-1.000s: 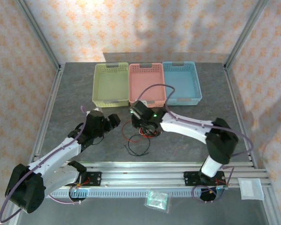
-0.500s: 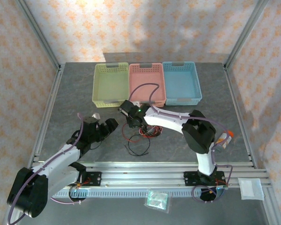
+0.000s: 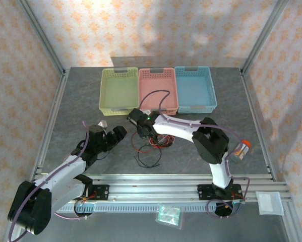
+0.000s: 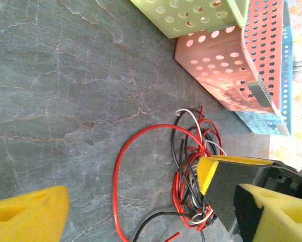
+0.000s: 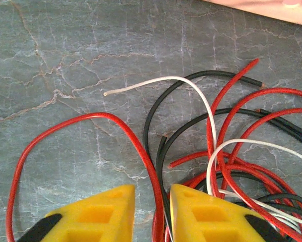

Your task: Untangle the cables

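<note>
The left gripper [image 3: 112,135] gapes wide, holding nothing, apart to the left of the cables [image 3: 152,143], which lie tangled on the table [image 3: 80,101] before the pink basket [image 3: 158,91]. The right gripper [image 5: 152,194] sits at the tangle's left edge. Its jaws are narrowed to a slim gap around a red and a black strand, but it cannot be told whether they pinch.

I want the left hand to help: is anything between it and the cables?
Yes, the right hand stands between the left hand and most of the cables. The right hand sits on the tangle itself.
</note>
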